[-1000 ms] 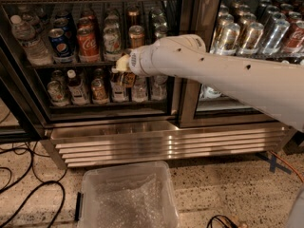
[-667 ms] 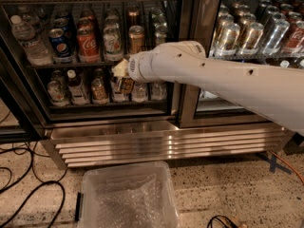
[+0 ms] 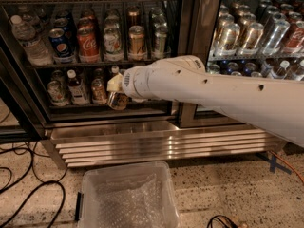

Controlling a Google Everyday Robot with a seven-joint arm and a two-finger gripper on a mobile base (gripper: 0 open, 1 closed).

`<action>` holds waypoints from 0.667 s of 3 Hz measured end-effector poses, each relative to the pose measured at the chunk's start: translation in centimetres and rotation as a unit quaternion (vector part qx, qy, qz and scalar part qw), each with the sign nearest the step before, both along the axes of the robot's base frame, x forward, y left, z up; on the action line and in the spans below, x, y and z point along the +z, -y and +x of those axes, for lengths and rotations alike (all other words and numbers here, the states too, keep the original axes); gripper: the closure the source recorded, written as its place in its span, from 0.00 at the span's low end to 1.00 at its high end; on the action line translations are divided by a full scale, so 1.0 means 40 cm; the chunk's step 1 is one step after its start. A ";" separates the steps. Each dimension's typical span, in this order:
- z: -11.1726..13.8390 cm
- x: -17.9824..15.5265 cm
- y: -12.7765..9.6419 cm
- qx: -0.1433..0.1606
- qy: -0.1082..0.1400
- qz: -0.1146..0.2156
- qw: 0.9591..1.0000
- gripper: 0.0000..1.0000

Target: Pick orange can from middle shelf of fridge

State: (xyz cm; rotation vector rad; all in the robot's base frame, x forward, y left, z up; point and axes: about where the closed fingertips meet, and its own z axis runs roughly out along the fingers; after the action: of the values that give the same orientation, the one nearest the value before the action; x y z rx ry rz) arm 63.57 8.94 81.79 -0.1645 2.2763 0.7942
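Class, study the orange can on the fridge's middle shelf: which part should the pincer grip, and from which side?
Grip the orange can around its round mid-body, coming straight from the front: it stands upright at the front rail of the middle shelf, with neighbour cans close on both sides. The pincer sits lower, before the small bottles, and already holds a can.

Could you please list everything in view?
orange cans: several, amber-orange, middle shelf of the fridge, and one in the gripper
Coca-Cola cans: several, red, same shelf
Pepsi cans: several, blue, left of them
white-and-green cans: several, beside the orange cans
water bottle: one, clear, shelf's left end
small bottles: several, mixed colours, rack below
silver cans: many, right-hand door
plastic bin: one, clear, on the floor
cables: several, black, floor at left
arm: one, white, from the right
gripper: one, pale, at the small bottles
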 end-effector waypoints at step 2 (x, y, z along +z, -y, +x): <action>-0.139 -0.015 -0.025 -0.012 -0.050 0.013 0.999 1.00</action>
State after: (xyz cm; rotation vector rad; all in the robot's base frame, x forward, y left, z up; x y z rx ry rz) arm 58.01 9.95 81.20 -0.0865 2.3571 0.8353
